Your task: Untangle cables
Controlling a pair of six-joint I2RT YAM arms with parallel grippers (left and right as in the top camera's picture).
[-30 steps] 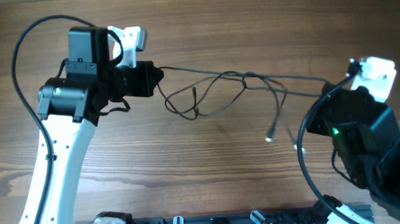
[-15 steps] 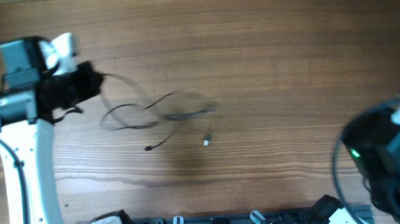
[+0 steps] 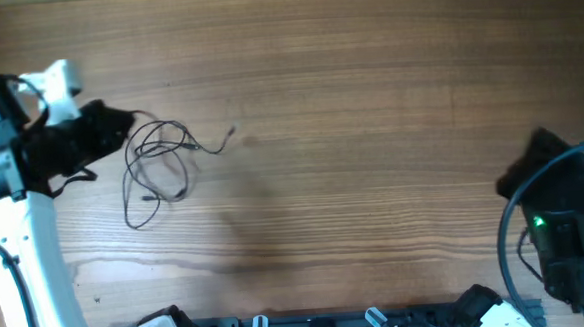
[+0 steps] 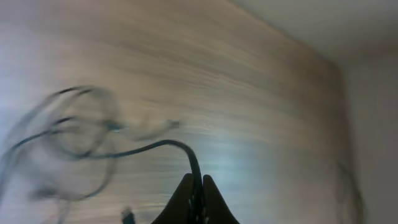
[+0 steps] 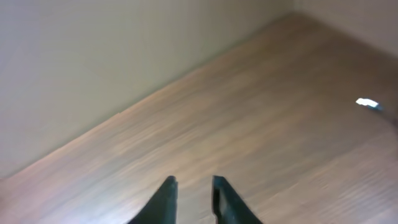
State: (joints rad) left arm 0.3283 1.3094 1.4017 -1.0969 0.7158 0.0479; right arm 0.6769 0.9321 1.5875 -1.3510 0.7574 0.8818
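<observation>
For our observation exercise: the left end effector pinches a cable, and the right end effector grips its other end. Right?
No: the right end effector grips nothing, as the right wrist view shows. The left end effector does pinch a cable.

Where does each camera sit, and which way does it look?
Overhead: above the table, looking straight down; left arm and right arm at the edges, cables by the left one.
Left wrist: on the left arm, looking past its shut jaws, pinching the cables, over the table.
Right wrist: on the right arm, looking past its open, empty jaws along the table.
Shared: overhead and left wrist show the cables.
</observation>
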